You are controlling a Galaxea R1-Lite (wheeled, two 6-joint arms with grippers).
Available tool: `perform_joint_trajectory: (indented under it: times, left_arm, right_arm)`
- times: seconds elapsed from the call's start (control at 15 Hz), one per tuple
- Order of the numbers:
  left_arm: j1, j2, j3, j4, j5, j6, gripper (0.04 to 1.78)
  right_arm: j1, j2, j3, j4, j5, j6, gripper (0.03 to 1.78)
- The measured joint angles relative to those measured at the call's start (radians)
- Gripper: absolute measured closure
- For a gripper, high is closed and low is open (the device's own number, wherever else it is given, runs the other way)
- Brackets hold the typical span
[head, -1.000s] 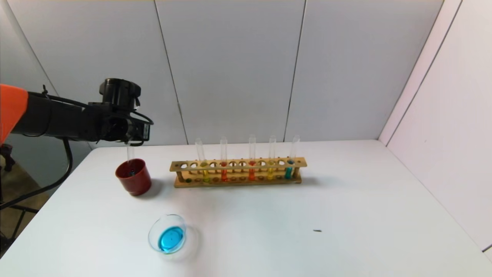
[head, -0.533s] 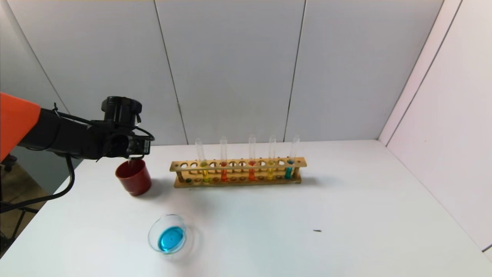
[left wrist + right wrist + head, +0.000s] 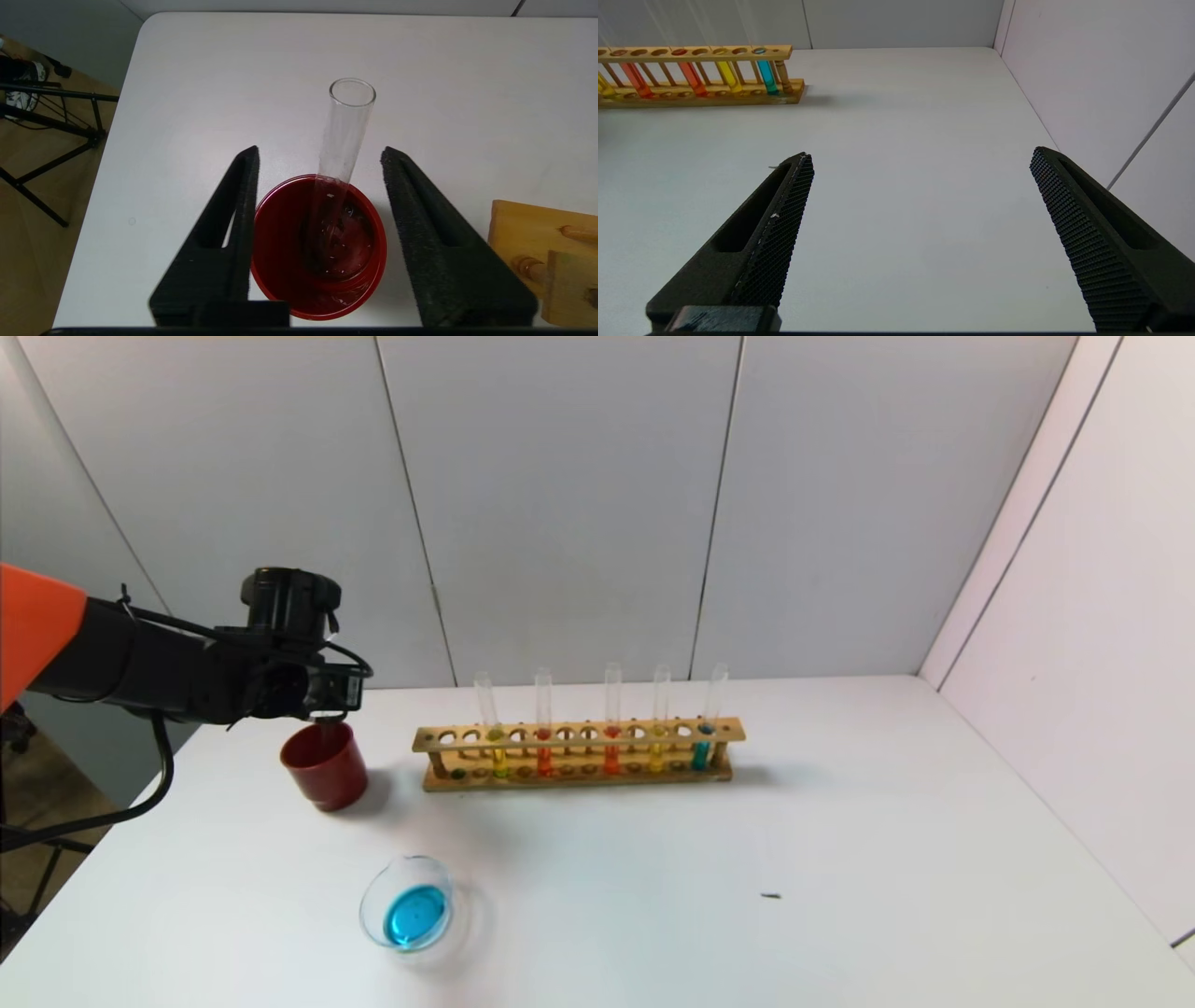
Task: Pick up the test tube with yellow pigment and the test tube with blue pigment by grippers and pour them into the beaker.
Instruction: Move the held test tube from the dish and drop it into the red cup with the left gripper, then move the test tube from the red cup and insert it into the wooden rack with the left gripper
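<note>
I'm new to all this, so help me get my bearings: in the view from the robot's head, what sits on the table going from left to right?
Left gripper above the dark red cup → glass beaker holding blue liquid → wooden test tube rack → tiny dark speck.

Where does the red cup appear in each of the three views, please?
Head view: red cup on the table's left, left of the rack, under the left pincer.
Left wrist view: cup between the open pincer's fingers, holding a tube.
Right wrist view: not in it.
Shared landmark: the rack.
</note>
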Motion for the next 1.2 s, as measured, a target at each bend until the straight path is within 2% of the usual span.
perform_joint_trajectory:
  times: [0.2, 0.4, 0.73, 1.0, 1.2]
  left_arm:
    - [-0.027, -0.055, 0.0, 0.003, 0.001, 0.02, 0.36]
    - [-0.1, -0.136, 0.037, 0.003, 0.006, 0.015, 0.11]
    - [-0.249, -0.249, 0.13, -0.003, 0.063, -0.07, 0.07]
    - [-0.326, -0.31, 0.216, -0.006, 0.076, -0.133, 0.07]
    - [-0.38, -0.314, 0.267, -0.058, 0.102, -0.168, 0.07]
  right_arm:
    - [0.0, 0.0, 0.0, 0.0, 0.0, 0.0, 0.11]
    - [0.0, 0.0, 0.0, 0.0, 0.0, 0.0, 0.11]
    - [0.0, 0.0, 0.0, 0.0, 0.0, 0.0, 0.11]
    - [0.0, 0.0, 0.0, 0.0, 0.0, 0.0, 0.11]
    - [0.0, 0.0, 0.0, 0.0, 0.0, 0.0, 0.11]
